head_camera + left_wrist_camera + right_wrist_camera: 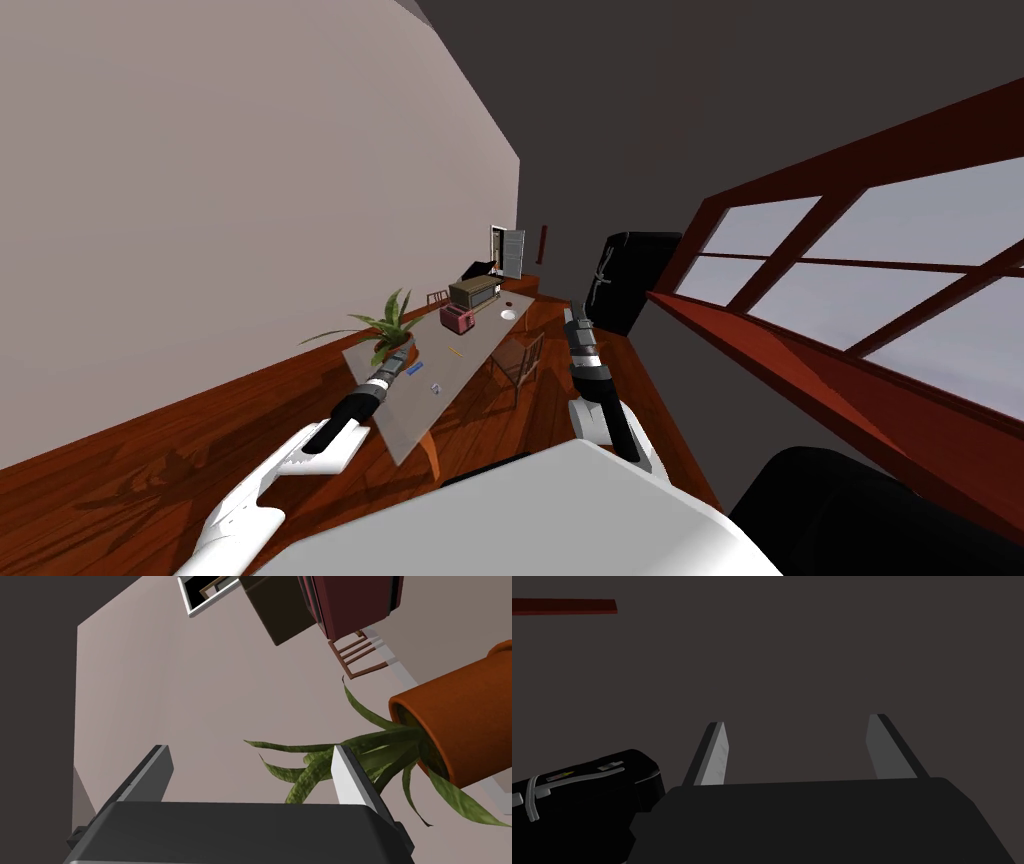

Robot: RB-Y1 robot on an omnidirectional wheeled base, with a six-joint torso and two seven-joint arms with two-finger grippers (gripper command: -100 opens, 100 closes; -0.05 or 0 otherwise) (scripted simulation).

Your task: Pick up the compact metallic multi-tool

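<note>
Hovering over the near end of a flat, pale grey rectangular table (pixel 470 362), the left gripper (pixel 250 776) was released, its two thin blade-like fingers standing well apart with nothing between them. One finger (pixel 350 776) crossed in front of the long, strappy, mottled green leaves (pixel 300 773) spilling from a round, matte terracotta pot (pixel 460 721) just beside the hand. Further along the tabletop stood a boxy dark red appliance (pixel 458 318) and a larger olive-brown box (pixel 473 292), with a small white round dish (pixel 508 315) beside them. The multi-tool (pixel 436 389) seemed to be the small pale grey speck lying flat on the table's near part, close to the left gripper and beside a little blue flat item (pixel 415 369); its shape was too small to tell. A slatted wooden chair (pixel 518 360) stood against the table's side. The right gripper (pixel 797 751) was likewise open and empty, raised near a smooth black fridge (pixel 577 791) with grey handles.
</note>
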